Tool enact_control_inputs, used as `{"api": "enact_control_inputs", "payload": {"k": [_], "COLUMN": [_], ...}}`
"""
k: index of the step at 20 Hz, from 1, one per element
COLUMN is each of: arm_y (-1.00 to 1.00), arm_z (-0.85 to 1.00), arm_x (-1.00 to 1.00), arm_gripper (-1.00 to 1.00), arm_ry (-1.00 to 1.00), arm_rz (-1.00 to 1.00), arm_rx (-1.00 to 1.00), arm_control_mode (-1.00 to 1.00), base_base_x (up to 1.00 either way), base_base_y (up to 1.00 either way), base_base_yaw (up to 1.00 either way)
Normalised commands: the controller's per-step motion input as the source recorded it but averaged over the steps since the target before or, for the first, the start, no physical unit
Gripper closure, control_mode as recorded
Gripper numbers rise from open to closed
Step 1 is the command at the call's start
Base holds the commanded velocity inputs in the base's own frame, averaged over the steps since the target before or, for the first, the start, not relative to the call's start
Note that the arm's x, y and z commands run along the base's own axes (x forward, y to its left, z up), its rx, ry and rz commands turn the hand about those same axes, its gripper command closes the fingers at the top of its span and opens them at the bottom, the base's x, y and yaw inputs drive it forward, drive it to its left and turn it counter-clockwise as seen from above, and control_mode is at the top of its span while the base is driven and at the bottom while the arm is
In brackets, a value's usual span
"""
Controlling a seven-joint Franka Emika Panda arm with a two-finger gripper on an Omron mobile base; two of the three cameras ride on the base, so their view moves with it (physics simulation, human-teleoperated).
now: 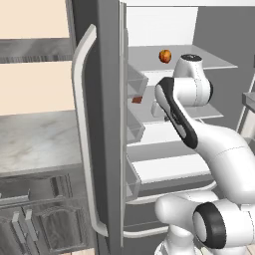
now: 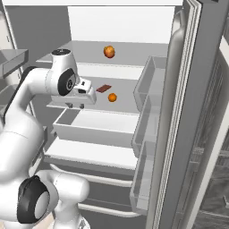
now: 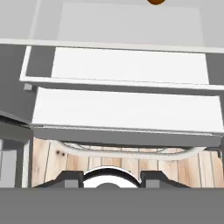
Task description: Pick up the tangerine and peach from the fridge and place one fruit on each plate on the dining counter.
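The fridge (image 2: 179,112) stands open, its white shelves and door bins lit and its grey steel doors swung out to both sides. In the left base view the left door's long pale handle (image 1: 83,134) curves down in front of a marbled wall counter (image 1: 35,142) over dark cabinets (image 1: 45,219).

On the upper shelf (image 2: 129,53) sits one round orange-red fruit, the peach (image 2: 109,51), well back and alone. On the shelf below, the smaller tangerine (image 2: 112,97) lies just beside a flat dark red item (image 2: 103,88), the two apart.

The arm reaches into the fridge at the level of the middle shelf. Its gripper (image 2: 76,105) points downward, left of the tangerine and clear of it. The jaws are open and hold nothing.

The hand view looks down the front of the fridge: white shelf fronts, a lower drawer's curved handle (image 3: 127,152), and below it a pale wood plank floor (image 3: 52,159). A sliver of orange fruit (image 3: 155,1) shows at the top edge; I cannot tell which fruit it is.
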Motion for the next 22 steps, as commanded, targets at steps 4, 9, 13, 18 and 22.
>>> {"api": "enact_control_inputs", "payload": {"k": [4, 9, 13, 18, 22], "arm_y": [-0.18, -0.29, -0.26, -0.15, -0.06], "arm_z": [-0.32, -0.18, 0.08, 0.02, 0.22], "arm_x": [0.0, 0.0, 0.07, 0.38, 0.09], "arm_gripper": [-1.0, -1.0, -1.0, -1.0, -1.0], "arm_ry": [-0.09, -0.21, -0.31, -0.12, -0.07], "arm_rz": [0.0, 0.0, -0.03, -0.2, -0.16], "arm_rx": [-0.03, -0.02, 0.01, 0.09, 0.21], "arm_control_mode": [-1.0, -1.0, -1.0, -1.0, -1.0], "base_base_x": [0.0, 0.0, 0.0, 0.0, 0.0], "base_base_y": [0.0, 0.0, 0.0, 0.0, 0.0], "base_base_yaw": [0.0, 0.0, 0.0, 0.0, 0.0]}}
